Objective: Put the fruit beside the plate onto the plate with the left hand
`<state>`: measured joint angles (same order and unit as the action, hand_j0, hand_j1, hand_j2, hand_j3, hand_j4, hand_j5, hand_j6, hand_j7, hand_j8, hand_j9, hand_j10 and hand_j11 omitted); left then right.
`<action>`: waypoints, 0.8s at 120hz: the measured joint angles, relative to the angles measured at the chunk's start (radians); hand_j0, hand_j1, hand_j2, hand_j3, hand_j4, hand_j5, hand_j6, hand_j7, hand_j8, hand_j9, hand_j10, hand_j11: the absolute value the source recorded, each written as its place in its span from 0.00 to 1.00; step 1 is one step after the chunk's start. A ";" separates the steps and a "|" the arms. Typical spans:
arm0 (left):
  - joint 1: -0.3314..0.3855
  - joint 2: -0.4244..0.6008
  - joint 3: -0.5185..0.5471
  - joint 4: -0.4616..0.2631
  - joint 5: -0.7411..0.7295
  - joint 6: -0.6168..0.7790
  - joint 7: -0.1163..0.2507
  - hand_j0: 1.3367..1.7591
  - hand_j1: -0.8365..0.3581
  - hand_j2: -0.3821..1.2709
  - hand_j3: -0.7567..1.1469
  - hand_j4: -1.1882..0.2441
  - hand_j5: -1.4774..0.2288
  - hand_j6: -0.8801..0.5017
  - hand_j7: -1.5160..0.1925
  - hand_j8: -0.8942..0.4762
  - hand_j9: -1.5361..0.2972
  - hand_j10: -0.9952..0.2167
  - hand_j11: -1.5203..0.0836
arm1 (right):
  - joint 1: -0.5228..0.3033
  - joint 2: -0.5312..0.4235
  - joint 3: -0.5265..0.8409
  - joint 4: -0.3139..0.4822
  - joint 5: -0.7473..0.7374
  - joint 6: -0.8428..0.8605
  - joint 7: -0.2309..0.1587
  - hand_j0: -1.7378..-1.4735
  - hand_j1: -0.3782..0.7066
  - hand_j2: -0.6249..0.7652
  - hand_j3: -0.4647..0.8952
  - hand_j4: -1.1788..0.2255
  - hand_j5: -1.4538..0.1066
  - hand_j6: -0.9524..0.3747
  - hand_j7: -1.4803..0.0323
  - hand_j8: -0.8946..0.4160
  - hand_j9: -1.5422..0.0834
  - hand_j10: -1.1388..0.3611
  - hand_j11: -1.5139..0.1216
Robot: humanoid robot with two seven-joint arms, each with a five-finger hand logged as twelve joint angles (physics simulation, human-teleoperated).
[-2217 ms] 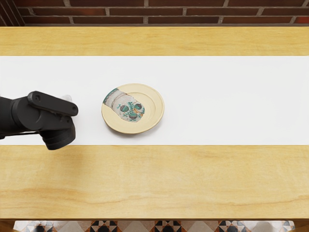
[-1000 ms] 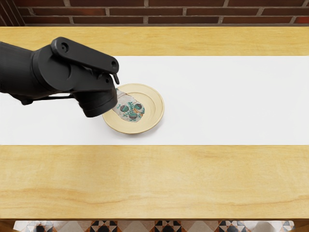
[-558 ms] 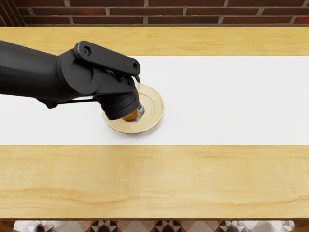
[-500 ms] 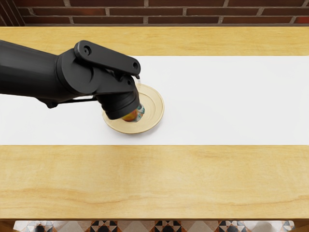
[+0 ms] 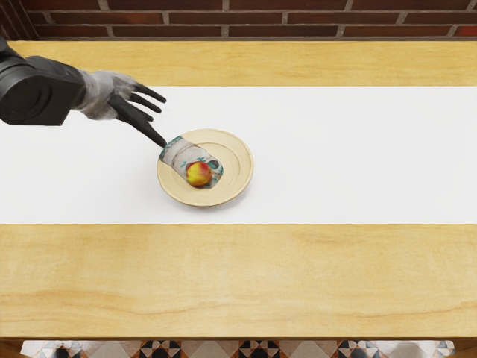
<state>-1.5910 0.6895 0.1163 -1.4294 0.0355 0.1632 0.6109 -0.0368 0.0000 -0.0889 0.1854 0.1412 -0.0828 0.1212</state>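
the small round red-and-yellow fruit (image 5: 197, 174) lies on the round cream patterned plate (image 5: 240, 160) on the wooden desk (image 5: 238, 283). the left robot hand (image 5: 118, 98) hovers just beside the plate, fingers spread, holding nothing. placement appears complete; only arm clearance is left.

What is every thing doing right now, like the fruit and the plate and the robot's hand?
plate: flat on the white runner, not empty.
fruit: sitting on the plate, nothing holding it.
left hand: open and empty, fingers spread, up and left of the plate.
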 joint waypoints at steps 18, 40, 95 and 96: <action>0.221 0.148 -0.260 -0.029 0.012 -0.252 0.000 0.76 0.73 0.27 0.40 0.65 0.67 0.45 0.69 0.47 0.65 0.61 0.73 | 0.001 0.000 0.000 0.000 0.001 0.000 0.000 0.30 0.07 0.44 0.34 0.81 0.90 0.69 0.95 0.66 0.92 0.74 0.90; 0.457 0.214 -0.557 -0.018 0.014 -0.554 0.000 0.76 0.74 0.26 0.40 0.65 0.67 0.45 0.69 0.47 0.66 0.61 0.74 | 0.000 0.000 0.001 0.001 0.001 0.000 0.000 0.30 0.07 0.44 0.34 0.81 0.90 0.69 0.95 0.66 0.92 0.74 0.90; 0.557 0.206 -0.734 0.202 -0.071 -0.772 0.000 0.76 0.74 0.26 0.40 0.66 0.68 0.46 0.70 0.47 0.66 0.62 0.75 | 0.001 0.000 0.001 0.000 0.001 0.000 0.000 0.30 0.07 0.44 0.34 0.81 0.90 0.69 0.95 0.66 0.92 0.74 0.90; 0.557 0.205 -0.734 0.204 -0.072 -0.772 0.000 0.76 0.74 0.26 0.40 0.66 0.68 0.46 0.70 0.47 0.66 0.62 0.75 | 0.001 0.000 0.001 0.000 0.001 0.000 0.000 0.30 0.07 0.44 0.34 0.81 0.90 0.69 0.95 0.66 0.92 0.74 0.90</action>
<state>-1.0338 0.8949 -0.6180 -1.2259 -0.0362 -0.6089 0.6109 -0.0362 0.0000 -0.0875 0.1857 0.1426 -0.0828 0.1212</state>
